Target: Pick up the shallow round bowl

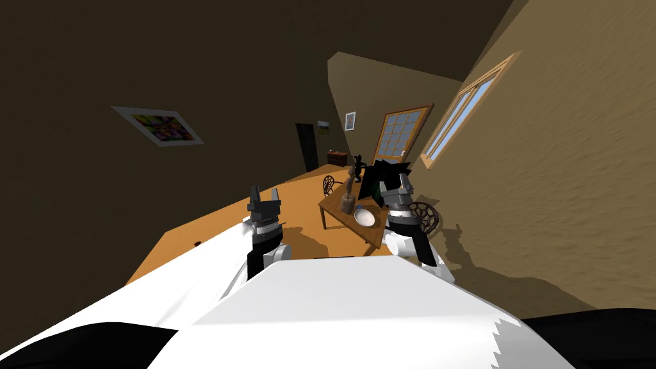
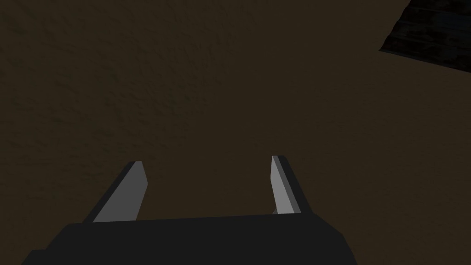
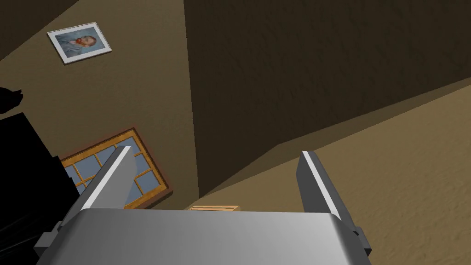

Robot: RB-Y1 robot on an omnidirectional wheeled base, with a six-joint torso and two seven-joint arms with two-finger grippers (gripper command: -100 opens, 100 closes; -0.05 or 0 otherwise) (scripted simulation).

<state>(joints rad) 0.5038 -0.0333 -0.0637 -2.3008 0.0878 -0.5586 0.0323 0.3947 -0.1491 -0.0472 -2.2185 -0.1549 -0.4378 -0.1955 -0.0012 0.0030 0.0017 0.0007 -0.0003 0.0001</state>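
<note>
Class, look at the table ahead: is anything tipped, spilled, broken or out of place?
Nothing stands out. The white bowl sits upright on the wooden table, beside a standing wooden figure. The slant shared by everything is the camera's, not the things'.

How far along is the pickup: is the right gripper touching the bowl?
Apart. The right wrist view shows the right gripper open, aimed at a wall, nothing between its fingers; the head view shows the bowl lying on the table.

COUNT | white bowl (image 1: 365,218): 1 | table (image 1: 334,209): 1 | round-backed chairs (image 1: 328,184) (image 1: 425,216): 2 | wooden figure (image 1: 348,194): 1 | window (image 1: 461,112): 1 | glazed door (image 1: 398,133): 1
</note>
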